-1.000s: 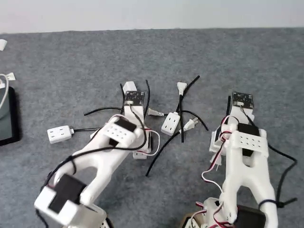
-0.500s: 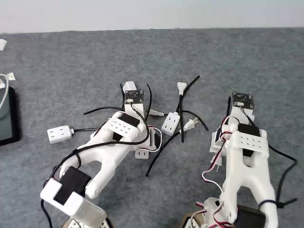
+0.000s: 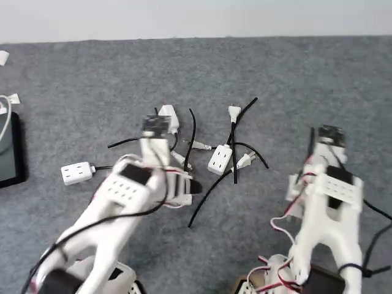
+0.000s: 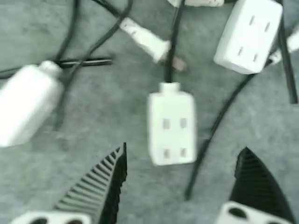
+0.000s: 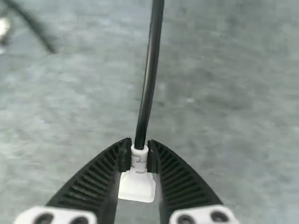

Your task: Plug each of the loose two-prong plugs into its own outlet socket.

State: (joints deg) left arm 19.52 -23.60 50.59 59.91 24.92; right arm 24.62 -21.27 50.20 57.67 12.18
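In the left wrist view my left gripper (image 4: 183,150) is open above the grey carpet, with a white outlet socket (image 4: 172,123) lying between its fingers (image 4: 105,179), untouched. A second socket (image 4: 250,35) and a loose white plug (image 4: 145,39) on a black cord lie just beyond it. In the high view that second socket (image 3: 219,159) has loose plugs (image 3: 234,111) (image 3: 245,161) around it. My right gripper (image 5: 138,144) is shut on a white plug (image 5: 137,182), whose black cord (image 5: 149,70) runs away over the carpet. The right arm (image 3: 331,184) stands at the right.
Another white socket (image 3: 76,173) lies at the left on a black cord, and a white block (image 3: 168,116) sits behind the left arm. A dark tablet (image 3: 9,153) lies at the left edge. Black cords (image 3: 208,196) cross the middle of the carpet.
My left arm has risen a little, and its wrist has uncovered the white block behind it. My right arm has shifted a little to the right, still holding its plug.
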